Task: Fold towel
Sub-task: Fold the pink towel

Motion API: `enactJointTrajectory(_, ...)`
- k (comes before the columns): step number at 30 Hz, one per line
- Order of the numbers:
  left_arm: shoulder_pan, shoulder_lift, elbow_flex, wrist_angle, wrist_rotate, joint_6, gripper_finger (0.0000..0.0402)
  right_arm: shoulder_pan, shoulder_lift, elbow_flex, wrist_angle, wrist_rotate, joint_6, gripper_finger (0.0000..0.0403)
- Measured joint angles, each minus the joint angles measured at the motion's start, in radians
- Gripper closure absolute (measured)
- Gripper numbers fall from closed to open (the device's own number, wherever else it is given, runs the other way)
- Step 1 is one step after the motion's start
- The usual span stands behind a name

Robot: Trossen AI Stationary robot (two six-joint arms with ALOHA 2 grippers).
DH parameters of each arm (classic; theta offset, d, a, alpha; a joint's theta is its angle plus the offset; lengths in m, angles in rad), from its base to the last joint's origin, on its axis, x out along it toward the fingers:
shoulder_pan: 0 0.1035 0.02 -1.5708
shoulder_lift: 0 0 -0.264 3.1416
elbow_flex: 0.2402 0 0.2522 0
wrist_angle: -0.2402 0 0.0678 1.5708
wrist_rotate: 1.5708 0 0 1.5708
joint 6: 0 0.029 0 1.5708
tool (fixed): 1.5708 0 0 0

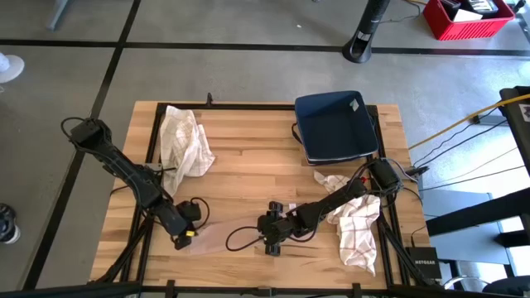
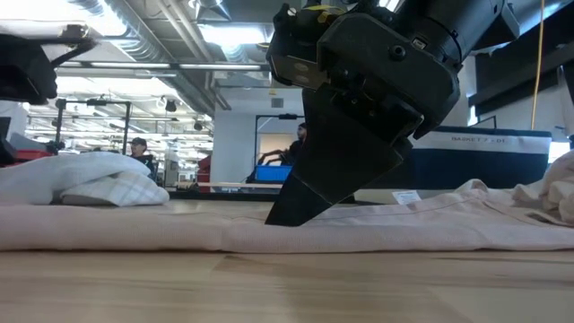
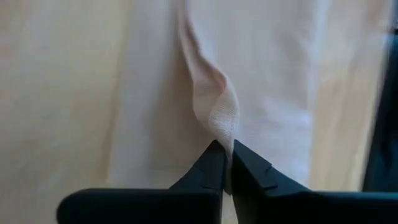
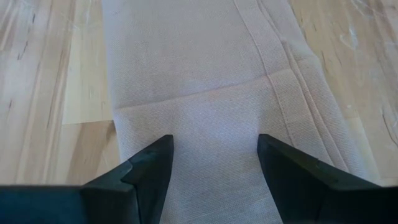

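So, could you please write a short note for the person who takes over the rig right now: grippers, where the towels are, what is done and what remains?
Left gripper: shut on a raised pinch of the pale towel, which lies flat at the table's front edge.
Right gripper: open, low over the same towel, cloth between its fingers, not gripped.
Other things: a crumpled checked towel at back left, another crumpled towel at the right edge, a dark blue bin at back right.
Done: left grasp made.
Left: close the right gripper, then probably lift and fold; the towel is already folded into a narrow strip.
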State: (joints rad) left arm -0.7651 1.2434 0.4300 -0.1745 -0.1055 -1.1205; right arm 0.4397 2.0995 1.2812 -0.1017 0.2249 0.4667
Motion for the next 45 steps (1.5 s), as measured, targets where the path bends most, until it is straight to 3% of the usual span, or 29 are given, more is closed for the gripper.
enactJointTrajectory(7,-0.037,-0.001,0.089,-0.276,-0.155,-0.138,0.0398,0.0,0.0,0.0,-0.001,0.003,0.0,0.0166)
enactJointTrajectory(13,-0.088,-0.001,0.092,-0.462,-0.311,-0.34,0.0397,0.0,0.0,0.0,-0.002,0.01,-0.001,0.0166)
enactJointTrajectory(17,-0.112,-0.001,0.08,-0.492,-0.414,-0.444,0.0396,-0.001,0.0,0.0,-0.004,0.013,-0.001,0.0166)
enactJointTrajectory(27,-0.11,0.024,0.066,-0.47,-0.431,-0.419,0.0369,-0.001,0.0,0.0,-0.01,0.086,0.0,0.0166)
enactJointTrajectory(31,-0.11,0.024,0.066,-0.47,-0.432,-0.416,0.0328,-0.001,0.0,0.0,-0.011,0.089,0.0,0.0166)
enactJointTrajectory(33,-0.107,0.024,0.067,-0.473,-0.405,-0.385,0.0299,-0.001,0.0,0.0,-0.013,0.089,0.0,0.0166)
enactJointTrajectory(37,-0.094,0.001,0.113,-0.561,-0.248,-0.299,0.0256,-0.001,-0.001,0.0,-0.021,0.089,-0.001,0.0166)
enactJointTrajectory(39,-0.103,-0.02,0.161,-0.629,-0.234,-0.282,0.0245,-0.001,-0.012,0.0,-0.049,0.087,0.0,0.0166)
enactJointTrajectory(42,-0.113,-0.055,0.241,-0.704,-0.28,-0.235,0.024,-0.001,-0.052,0.0,-0.09,0.082,0.001,0.0166)
enactJointTrajectory(45,-0.112,-0.068,0.266,-0.663,-0.437,-0.21,0.0241,-0.001,-0.101,0.0,-0.123,0.079,0.004,0.0166)
